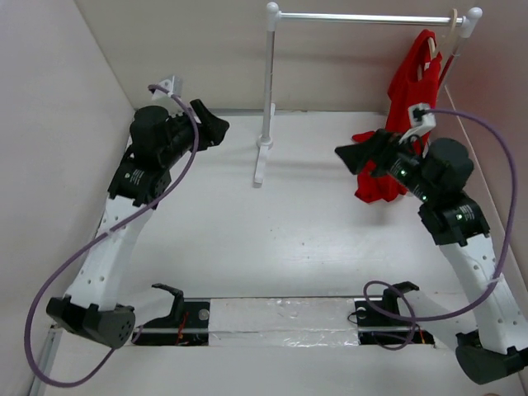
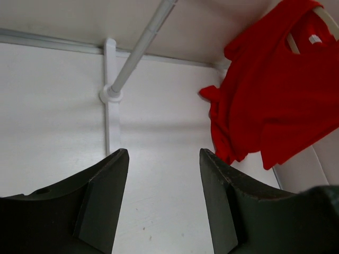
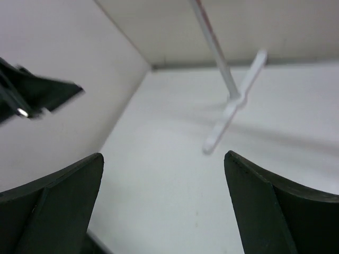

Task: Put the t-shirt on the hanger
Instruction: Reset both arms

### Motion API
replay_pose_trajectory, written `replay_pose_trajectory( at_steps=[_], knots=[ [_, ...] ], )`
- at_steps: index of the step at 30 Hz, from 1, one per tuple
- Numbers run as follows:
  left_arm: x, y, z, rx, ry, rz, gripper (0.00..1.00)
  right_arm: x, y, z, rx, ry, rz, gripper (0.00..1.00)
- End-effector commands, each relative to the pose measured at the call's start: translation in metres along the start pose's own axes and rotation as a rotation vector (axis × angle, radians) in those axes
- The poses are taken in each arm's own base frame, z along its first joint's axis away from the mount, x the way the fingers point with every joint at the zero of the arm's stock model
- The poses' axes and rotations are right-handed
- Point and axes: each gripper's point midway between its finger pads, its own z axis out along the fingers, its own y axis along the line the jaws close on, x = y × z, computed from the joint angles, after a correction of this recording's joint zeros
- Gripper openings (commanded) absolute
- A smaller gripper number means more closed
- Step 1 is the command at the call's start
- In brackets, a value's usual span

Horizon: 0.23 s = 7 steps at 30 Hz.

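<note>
Hanging at one o'clock in the overhead view, the red t-shirt drapes from the hanger, whose hook sits over the rack bar. We see the left gripper at ten o'clock and the right gripper at two o'clock near the shirt, both with jaws spread, holding nothing.

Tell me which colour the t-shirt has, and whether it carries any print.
Plain bright red t-shirt, no print visible; clearest in left wrist view.

The t-shirt hangs on the hanger at the rack's right end.
</note>
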Motion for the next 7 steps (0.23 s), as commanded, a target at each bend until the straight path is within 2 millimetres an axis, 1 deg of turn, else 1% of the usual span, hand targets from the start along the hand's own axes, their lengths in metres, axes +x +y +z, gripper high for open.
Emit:
replay_pose_trajectory(
  at_steps=[1, 2, 4, 5, 6, 7],
  knots=[
    [-0.018, 0.014, -0.025, -0.087, -0.118, 0.020, 0.52, 0.061, -0.014, -0.011, 0.039, 0.180, -0.016, 1.00],
    [-0.016, 0.014, -0.028, -0.087, -0.120, 0.018, 0.52, 0.071, -0.023, -0.014, 0.074, 0.209, -0.017, 1.00],
    [-0.009, 0.015, -0.025, -0.073, -0.105, 0.014, 0.51, 0.068, -0.022, -0.015, 0.083, 0.196, -0.023, 1.00],
    [-0.007, 0.014, -0.021, -0.064, -0.093, 0.015, 0.52, 0.062, -0.018, -0.014, 0.072, 0.179, -0.028, 1.00],
    [-0.013, 0.009, -0.021, -0.050, -0.105, 0.015, 0.53, 0.049, -0.012, -0.011, 0.059, 0.152, -0.036, 1.00],
    [-0.018, 0.005, -0.021, -0.038, -0.110, 0.021, 0.54, 0.041, -0.007, -0.008, 0.046, 0.135, -0.040, 1.00]
  ],
)
